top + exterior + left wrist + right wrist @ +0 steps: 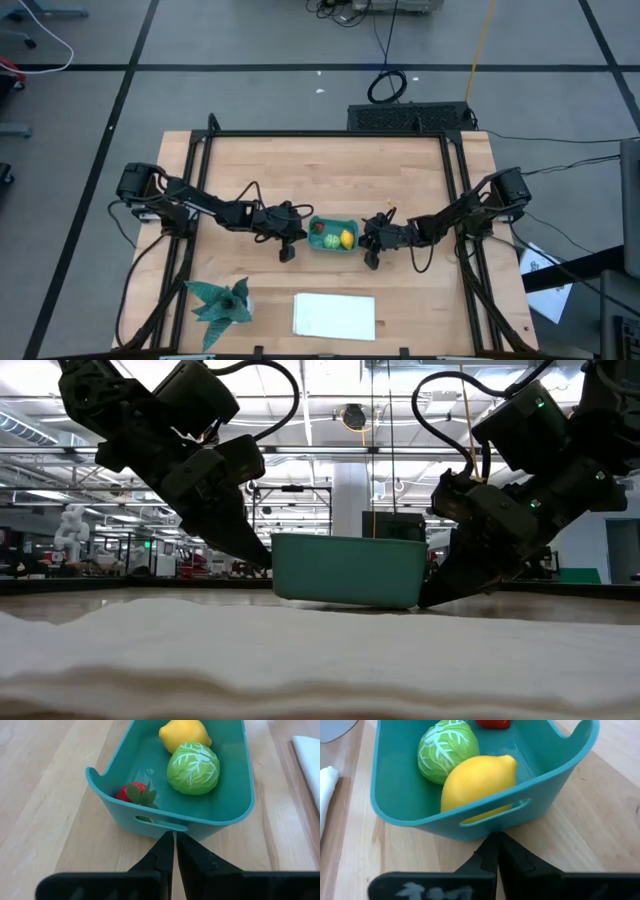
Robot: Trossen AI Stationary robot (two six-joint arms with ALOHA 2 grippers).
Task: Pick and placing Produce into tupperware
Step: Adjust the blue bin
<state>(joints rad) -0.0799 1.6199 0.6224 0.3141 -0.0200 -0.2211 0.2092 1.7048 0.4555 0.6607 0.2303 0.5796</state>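
High view: the small teal rectangular plastic tub (333, 235) lies mid-bench (330, 170), long axis running arm to arm, holding the red strawberry (131, 793), green cabbage (193, 768) and yellow lemon (477, 782). Left gripper (174, 851) and right gripper (495, 851), fingers together, flank its short ends. No writing legible.

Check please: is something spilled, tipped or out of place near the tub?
Nothing is spilled. The teal tub sits slightly tilted on the table, with the strawberry, cabbage and lemon all inside. The left end effector and right end effector rest shut at its two ends.
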